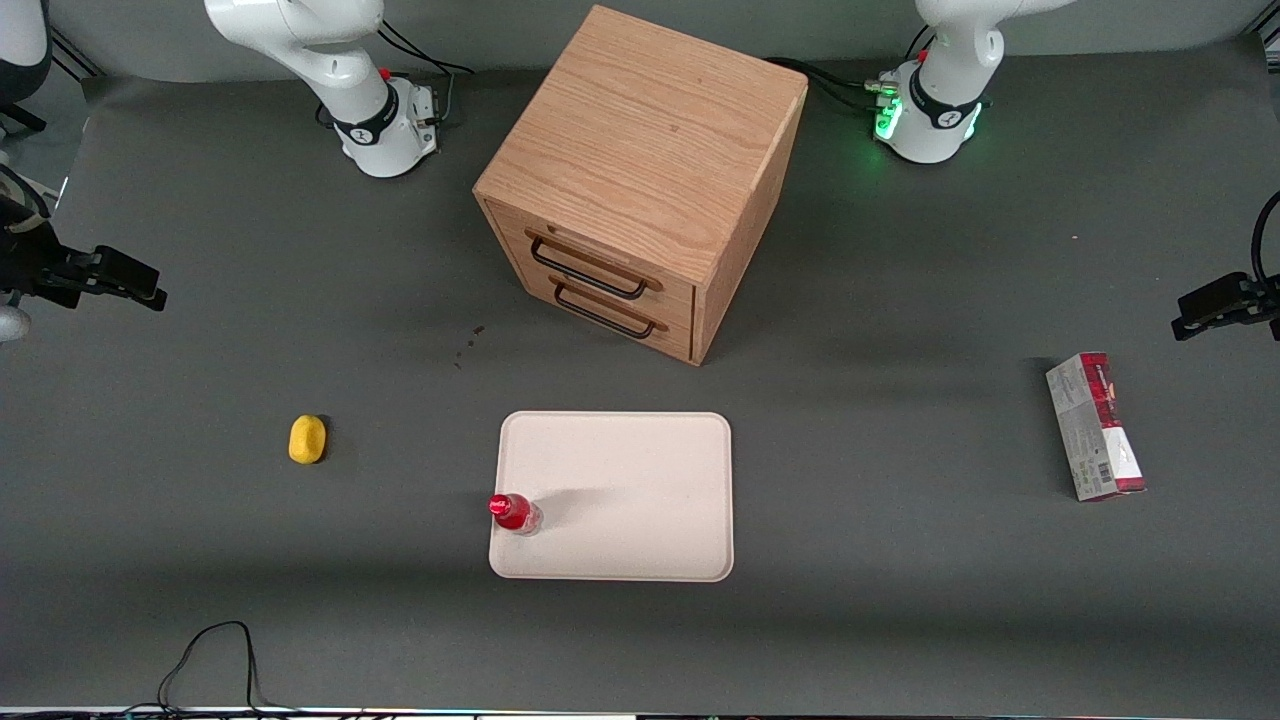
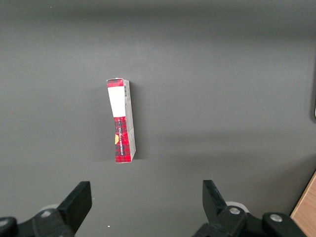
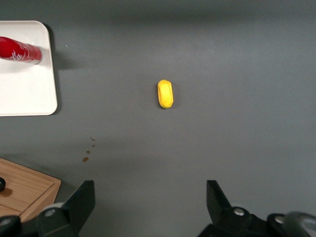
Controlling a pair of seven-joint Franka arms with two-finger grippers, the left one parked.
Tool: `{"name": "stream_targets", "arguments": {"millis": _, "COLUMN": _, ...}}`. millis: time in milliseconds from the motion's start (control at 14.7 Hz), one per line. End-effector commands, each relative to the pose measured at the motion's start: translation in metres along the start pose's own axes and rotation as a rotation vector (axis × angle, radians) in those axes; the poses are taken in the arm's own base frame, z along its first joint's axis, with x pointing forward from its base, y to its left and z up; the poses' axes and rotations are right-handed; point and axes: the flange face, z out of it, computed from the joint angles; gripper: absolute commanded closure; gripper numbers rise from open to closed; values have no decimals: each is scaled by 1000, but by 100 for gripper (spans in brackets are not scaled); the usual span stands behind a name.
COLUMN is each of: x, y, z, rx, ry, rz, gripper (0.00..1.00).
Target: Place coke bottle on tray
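- The right arm's gripper hangs above the table at the working arm's end, well apart from all the objects. In the right wrist view the gripper has its jaws spread wide, and the 2 black fingers hold nothing; only bare table shows between them.
- The yellow lemon-shaped lump lies on the table between the gripper and the tray, nearer to the front camera than the gripper. In the right wrist view the lump is in line with the gap of the jaws but well apart from them.
- The coke bottle stands upright on the tray, its red cap up. It is in the tray's corner that is nearest to the front camera and toward the working arm's end, just inside the rim. It is far from the open jaws and they do not touch it. In the right wrist view the bottle shows at the edge of the tray.
- The wooden drawer cabinet stands farther from the front camera than the tray, with 2 drawers and 2 dark handles.
- The red-and-grey carton lies flat toward the parked arm's end of the table.
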Motion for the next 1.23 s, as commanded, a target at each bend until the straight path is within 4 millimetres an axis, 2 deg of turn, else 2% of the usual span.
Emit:
{"name": "stream_targets", "arguments": {"millis": 0, "x": -8, "y": 3, "z": -1, "rx": 20, "ry": -1, "rz": -23, "gripper": 0}}
{"name": "stream_targets", "arguments": {"millis": 476, "x": -8, "y": 12, "z": 1, "rx": 19, "ry": -11, "rz": 0, "gripper": 0}}
{"name": "stream_targets", "arguments": {"millis": 1157, "x": -8, "y": 11, "z": 2, "rx": 52, "ry": -13, "rz": -3, "gripper": 0}}
